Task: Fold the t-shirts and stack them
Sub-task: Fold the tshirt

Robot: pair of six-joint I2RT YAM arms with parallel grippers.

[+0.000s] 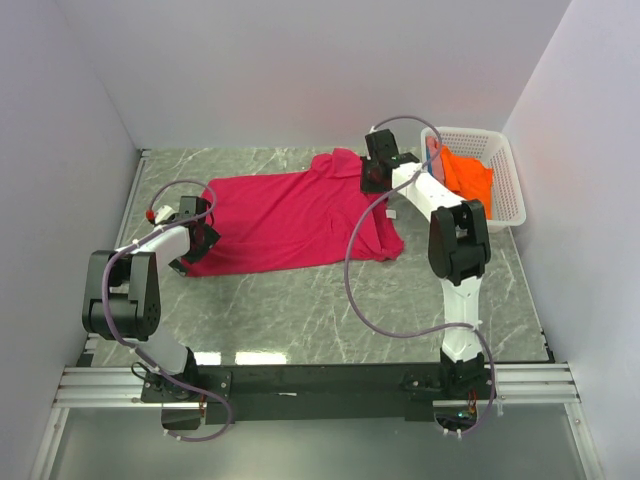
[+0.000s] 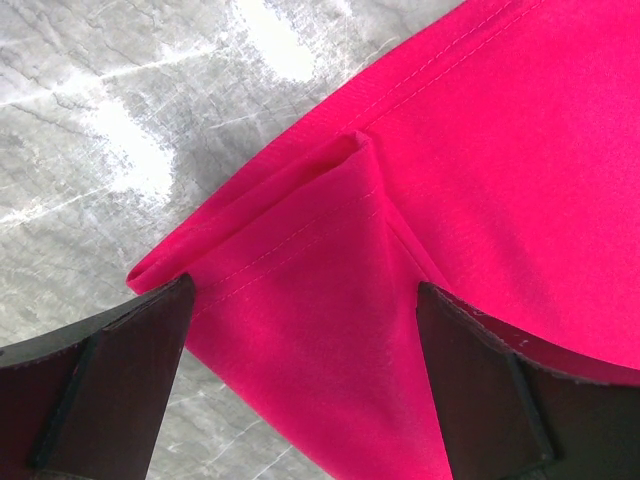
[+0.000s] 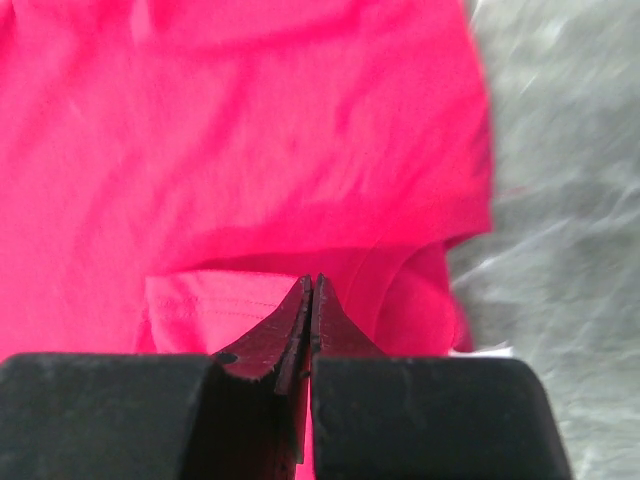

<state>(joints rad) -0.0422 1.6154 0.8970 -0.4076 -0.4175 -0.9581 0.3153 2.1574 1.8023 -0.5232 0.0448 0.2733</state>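
The pink t-shirt lies spread out flat on the grey table, a bit past the middle toward 12 o'clock. Its far side has some bumps and folds near 1 o'clock. The left gripper is down at the shirt's 9 o'clock edge. In the left wrist view its jaws are spread wide, and a folded corner of the hem lies between the two black fingers. The cloth there is doubled over in a small pointy flap. The right gripper is at the shirt's 1 o'clock corner. In the right wrist view its jaws are pressed together. A thin bit of pink cloth shows between them low down, but they are above the shirt and hold nothing. The orange t-shirt sits bunched up in the white basket, at 2 o'clock on the table, just beside the right arm
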